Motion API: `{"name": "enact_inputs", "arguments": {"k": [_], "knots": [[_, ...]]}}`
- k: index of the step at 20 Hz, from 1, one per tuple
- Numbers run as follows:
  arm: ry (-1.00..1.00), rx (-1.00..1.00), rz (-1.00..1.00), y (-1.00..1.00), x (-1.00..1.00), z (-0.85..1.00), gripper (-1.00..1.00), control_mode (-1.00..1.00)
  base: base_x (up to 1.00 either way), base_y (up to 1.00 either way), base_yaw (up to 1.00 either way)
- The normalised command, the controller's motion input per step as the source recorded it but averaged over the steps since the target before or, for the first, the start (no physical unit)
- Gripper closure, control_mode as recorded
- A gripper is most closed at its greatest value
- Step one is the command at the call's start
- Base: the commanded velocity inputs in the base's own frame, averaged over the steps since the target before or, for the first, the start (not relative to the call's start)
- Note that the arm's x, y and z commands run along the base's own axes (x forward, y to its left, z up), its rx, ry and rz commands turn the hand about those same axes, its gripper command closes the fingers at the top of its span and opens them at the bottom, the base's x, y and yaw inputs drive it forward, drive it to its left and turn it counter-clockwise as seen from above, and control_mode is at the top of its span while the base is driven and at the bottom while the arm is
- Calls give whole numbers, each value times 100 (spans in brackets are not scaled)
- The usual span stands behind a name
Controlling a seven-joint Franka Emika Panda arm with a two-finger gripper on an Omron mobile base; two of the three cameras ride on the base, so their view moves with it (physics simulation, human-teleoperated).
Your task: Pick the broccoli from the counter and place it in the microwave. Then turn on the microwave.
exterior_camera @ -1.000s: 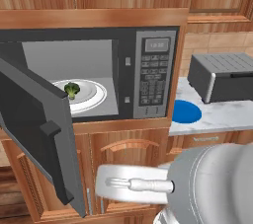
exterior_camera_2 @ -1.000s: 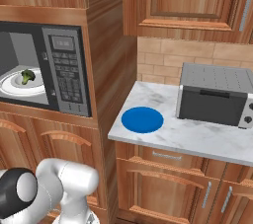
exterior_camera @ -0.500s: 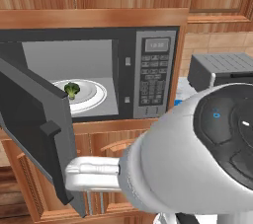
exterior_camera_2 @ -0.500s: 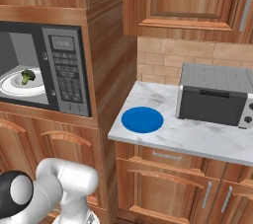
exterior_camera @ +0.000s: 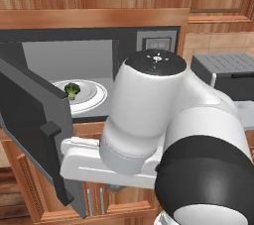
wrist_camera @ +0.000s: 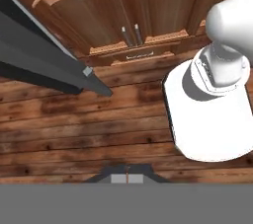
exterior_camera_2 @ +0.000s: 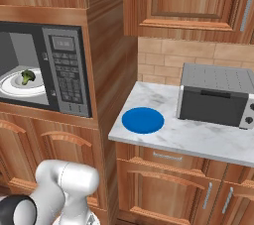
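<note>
Gripper [wrist_camera: 127, 178] fully closed, empty, touching nothing

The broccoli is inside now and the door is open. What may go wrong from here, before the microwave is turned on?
1. The microwave door stands wide open and the arm sits low beside it; a swing may knock it instead of pushing it shut.
2. The tool, shut, points at the floor, far from the keypad, so a wrong button may be pressed.
3. A hard slam may roll the broccoli off its white plate.
</note>
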Motion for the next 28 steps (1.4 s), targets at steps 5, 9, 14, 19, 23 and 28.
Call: {"name": "enact_inputs", "arguments": {"k": [5, 9, 14, 19, 23, 28], "knots": [[23, 1, -7, 23, 0, -53, 100, -100, 0, 0, 0], [12, 0, -6, 30, 0, -44, 100, -100, 0, 0, 0], [0, 0, -7, 46, 0, -32, 100, -100, 0, 0, 0], [-15, -1, -8, 51, 0, -15, 100, -100, 0, 0, 0], [-29, -6, -10, 48, 0, -6, 100, -100, 0, 0, 0], [-34, -10, -12, 39, 2, -6, 100, -100, 0, 0, 0]]}}
